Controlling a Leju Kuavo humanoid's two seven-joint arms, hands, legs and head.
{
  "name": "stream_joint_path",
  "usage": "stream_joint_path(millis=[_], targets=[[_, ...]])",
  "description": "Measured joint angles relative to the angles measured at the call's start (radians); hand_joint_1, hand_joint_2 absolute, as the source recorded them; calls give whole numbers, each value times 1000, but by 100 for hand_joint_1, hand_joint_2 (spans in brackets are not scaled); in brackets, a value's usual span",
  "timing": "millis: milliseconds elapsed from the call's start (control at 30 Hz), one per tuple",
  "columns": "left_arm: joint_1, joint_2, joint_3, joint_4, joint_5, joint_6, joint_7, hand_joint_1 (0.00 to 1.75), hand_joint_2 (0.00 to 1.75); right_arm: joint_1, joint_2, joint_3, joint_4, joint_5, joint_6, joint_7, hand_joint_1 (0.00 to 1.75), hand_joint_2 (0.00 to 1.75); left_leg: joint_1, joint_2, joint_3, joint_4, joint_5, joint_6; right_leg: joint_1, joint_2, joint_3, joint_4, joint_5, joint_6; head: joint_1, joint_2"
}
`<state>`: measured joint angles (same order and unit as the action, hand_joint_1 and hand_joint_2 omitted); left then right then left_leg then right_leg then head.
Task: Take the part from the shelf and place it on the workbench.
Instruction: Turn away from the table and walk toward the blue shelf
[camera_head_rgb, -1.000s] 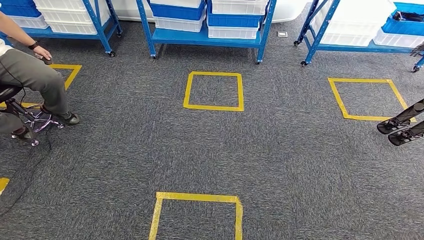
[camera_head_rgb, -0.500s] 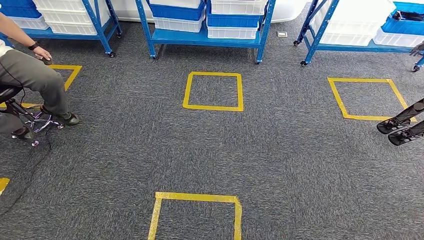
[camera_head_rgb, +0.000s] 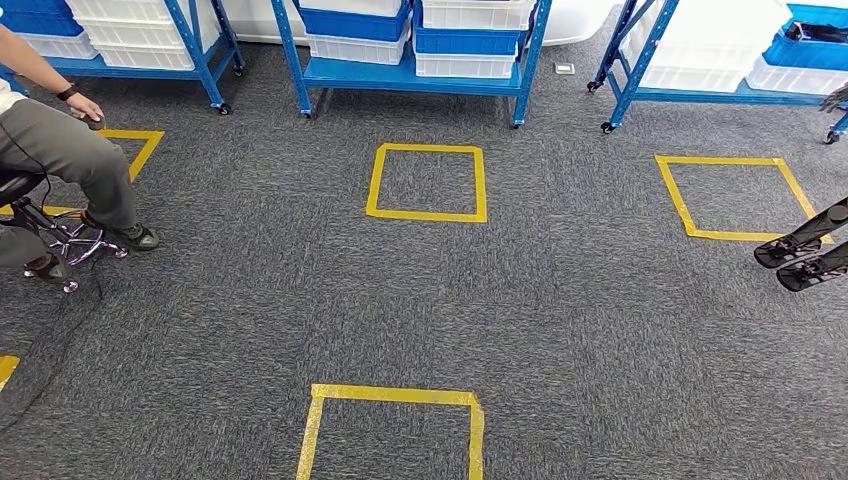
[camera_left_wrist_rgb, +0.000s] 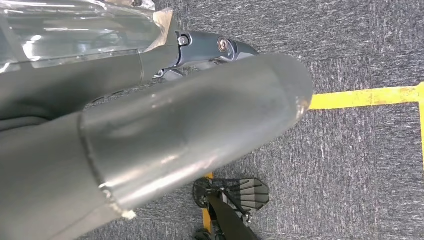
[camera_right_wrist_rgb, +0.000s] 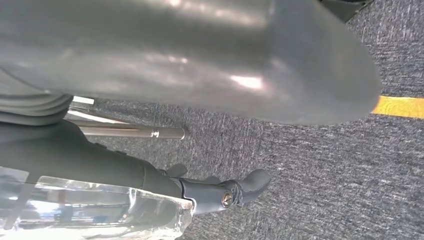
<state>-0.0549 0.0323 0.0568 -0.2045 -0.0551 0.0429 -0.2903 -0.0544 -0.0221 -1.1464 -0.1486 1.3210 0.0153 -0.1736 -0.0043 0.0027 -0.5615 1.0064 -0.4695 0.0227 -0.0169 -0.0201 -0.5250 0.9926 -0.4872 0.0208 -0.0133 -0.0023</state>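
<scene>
Shelf units (camera_head_rgb: 410, 70), three counted, hold bins; left hand (camera_left_wrist_rgb: 165, 130) and right hand (camera_right_wrist_rgb: 200, 60): grasp unclear.

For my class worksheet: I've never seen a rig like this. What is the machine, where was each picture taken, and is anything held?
A two-legged humanoid robot took these. The wide picture is from its head, looking down at grey carpet with yellow tape squares, blue wheeled shelves of white and blue bins, and a seated person. The close pictures come from cameras at its wrists: the left hand and right hand hang over the carpet, seemingly holding nothing.
</scene>
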Motion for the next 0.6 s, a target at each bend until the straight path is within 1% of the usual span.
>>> stream_joint_path(millis=[33,67,100,133,167,200,233,267,300,333,367,400,433,467,500,533,600], targets=[[0,1,0,0,1,0,-1,0,0,-1,0,0,1,0,0,-1,0,0,-2,0,-1,0,-2,3,-2,0,1,-2,0,3,0,0],[0,1,0,0,2,-1,-2,0,0,-1,0,0,2,0,0,-2,0,0,-2,-1,-2,-3,-4,9,-4,-1,3,3,4,10,-1,0],[1,2,0,0,2,-2,-2,0,0,0,0,0,3,0,0,-3,0,0,-2,-3,0,-8,-6,16,-5,-1,6,10,9,17,-1,0],[2,2,-1,0,2,-4,-3,0,0,0,-1,0,4,0,0,-4,0,0,1,-5,6,-14,-9,24,-5,-2,5,23,9,22,-1,0],[3,3,-1,-1,2,-6,-4,0,0,0,-2,0,5,0,-1,-4,0,0,4,-6,13,-21,-10,31,-5,-1,0,45,3,23,-1,0],[3,3,-2,-1,2,-8,-4,0,0,-2,-3,1,6,1,-1,-4,0,0,7,-8,22,-24,-11,35,-4,1,-16,77,-17,18,2,0],[3,3,-4,-2,2,-9,-5,0,0,-3,-5,1,7,1,-1,-5,0,0,8,-8,28,-27,-13,38,-4,4,-45,129,-47,12,4,0],[3,3,-5,-2,2,-9,-5,0,0,-4,-6,1,8,1,-1,-5,0,0,9,-9,29,-27,-14,39,-5,8,-79,191,-76,9,7,0],[3,3,-7,-2,2,-9,-5,0,0,-3,-7,1,8,2,-1,-5,0,0,9,-11,32,-26,-17,38,-5,11,-115,252,-102,10,8,0],[4,2,-8,-2,2,-9,-6,0,0,0,-9,1,8,2,-1,-5,0,0,9,-14,36,-26,-20,36,-6,13,-139,288,-113,17,8,0],[6,2,-8,-2,2,-9,-6,0,0,3,-10,1,8,2,-1,-5,0,0,10,-17,42,-25,-24,31,-7,15,-143,287,-106,25,8,0],[7,2,-9,-2,2,-9,-6,0,0,6,-12,1,8,2,-1,-5,0,0,13,-20,51,-25,-29,25,-9,15,-129,247,-80,37,8,0],[8,2,-9,-2,2,-9,-6,0,0,7,-12,1,9,2,-1,-5,0,0,15,-23,62,-24,-36,17,-12,15,-100,178,-42,48,8,0],[9,1,-9,-2,2,-9,-6,0,0,8,-13,1,10,2,-1,-5,0,0,17,-24,72,-24,-43,9,-14,16,-72,113,-12,54,9,0],[8,2,-9,-3,2,-8,-7,0,0,9,-13,1,11,2,-1,-6,0,0,18,-25,81,-23,-51,1,-12,16,-51,62,-1,47,10,0],[8,2,-9,-3,2,-7,-8,0,0,9,-13,1,12,2,-1,-6,0,0,17,-25,87,-22,-59,-7,-10,16,-38,35,3,33,10,0],[8,3,-10,-4,2,-6,-10,0,0,14,-13,1,15,1,-2,-7,0,0,16,-26,95,-18,-69,-20,-4,14,-30,29,-11,-1,6,0]])
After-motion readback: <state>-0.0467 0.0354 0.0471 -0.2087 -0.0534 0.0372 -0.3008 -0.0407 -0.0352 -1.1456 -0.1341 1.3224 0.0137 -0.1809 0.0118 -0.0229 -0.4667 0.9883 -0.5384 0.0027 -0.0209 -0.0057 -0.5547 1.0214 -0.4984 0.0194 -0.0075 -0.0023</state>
